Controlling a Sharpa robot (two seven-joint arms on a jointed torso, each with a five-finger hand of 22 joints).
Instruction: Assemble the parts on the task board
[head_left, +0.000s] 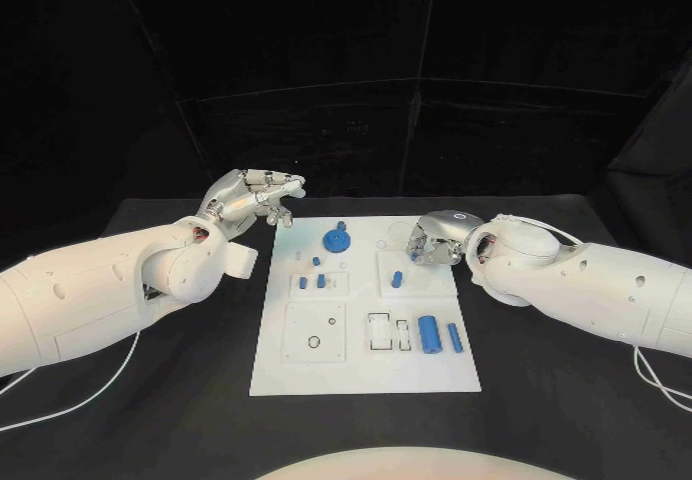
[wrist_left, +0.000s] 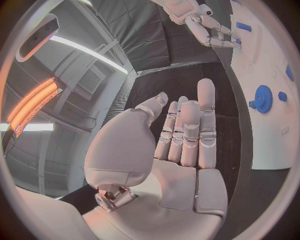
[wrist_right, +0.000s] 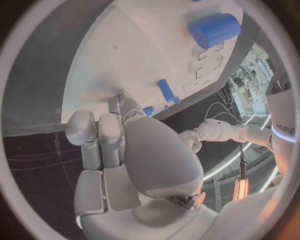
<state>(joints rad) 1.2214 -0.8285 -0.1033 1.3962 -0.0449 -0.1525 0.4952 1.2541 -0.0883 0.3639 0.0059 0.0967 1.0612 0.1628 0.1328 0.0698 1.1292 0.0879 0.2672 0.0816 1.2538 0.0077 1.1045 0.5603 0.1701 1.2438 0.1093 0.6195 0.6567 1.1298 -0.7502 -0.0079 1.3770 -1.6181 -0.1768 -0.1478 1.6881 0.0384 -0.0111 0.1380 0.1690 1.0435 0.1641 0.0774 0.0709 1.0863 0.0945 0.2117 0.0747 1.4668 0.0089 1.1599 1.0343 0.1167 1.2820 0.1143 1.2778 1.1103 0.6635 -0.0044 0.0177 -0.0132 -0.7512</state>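
Two hands are over the far end of the task board (head_left: 281, 370), and nothing is assembled in this stretch yet. The left hand (head_left: 257, 198) hangs just off the board's far left corner, fingers loosely curled and apart, holding nothing; its own wrist view shows the fingers (wrist_left: 187, 132) extended side by side with an empty palm. The right hand (head_left: 434, 240) is down at the board's far right edge, fingers curled toward the surface beside a small blue peg (head_left: 397, 279). From the right wrist view its fingers (wrist_right: 100, 132) sit at the board's rim, but whether they have pinched anything cannot be told.

Parts are spread across the white plate: a blue gear (head_left: 336, 239) near the far middle, short blue pins (head_left: 310, 281) in the block toward the left, and a large blue cylinder (head_left: 427, 331) with a thinner blue rod (head_left: 454, 337) toward the near right edge.

The step in hand looks like a pick at the far right of the board. Next the right hand would need a firm pinch on a small piece and a clean lift, keeping the piece upright for its socket.

One piece of lettering shows on the robot's body in the right wrist view, too partial to read reliably.
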